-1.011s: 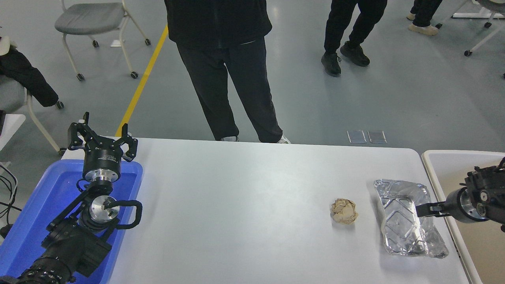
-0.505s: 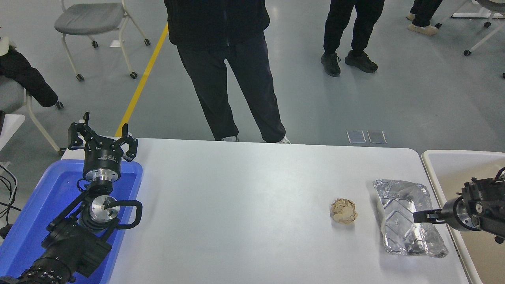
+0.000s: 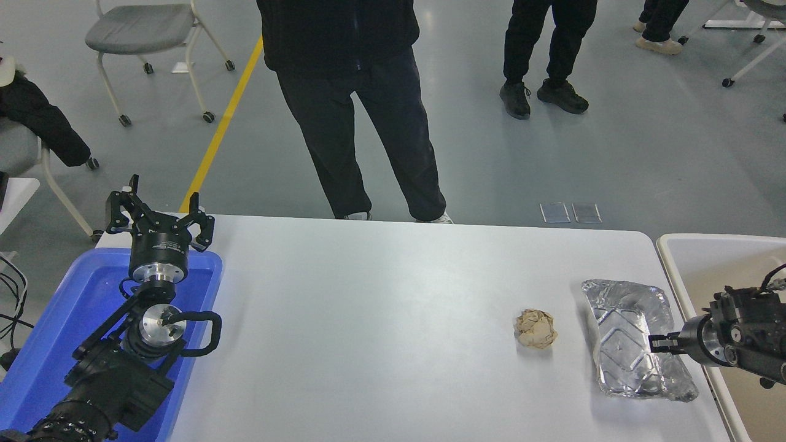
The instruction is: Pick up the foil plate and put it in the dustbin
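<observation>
Since the earlier frames your right hand has lowered at the right side of the foil plate, and its arm now crosses lower over the dustbin. Your right hand's fingertips reach in over the plate's right rim, pointing left, but from this angle you cannot tell whether they are spread or pinched on the foil. You can see the foil plate lying flat on the surface near its right edge, crumpled, with the diamond pattern of its base facing up; it has not shifted. Just left of it, apart from it, sits the crumpled tan paper ball. Your dustbin stands just beside the surface's right edge, close to the plate. Your left hand is parked at the lower left above the blue tray, with its fingers spread apart and nothing between them. At the far side a person in dark clothes stands close to the surface.
</observation>
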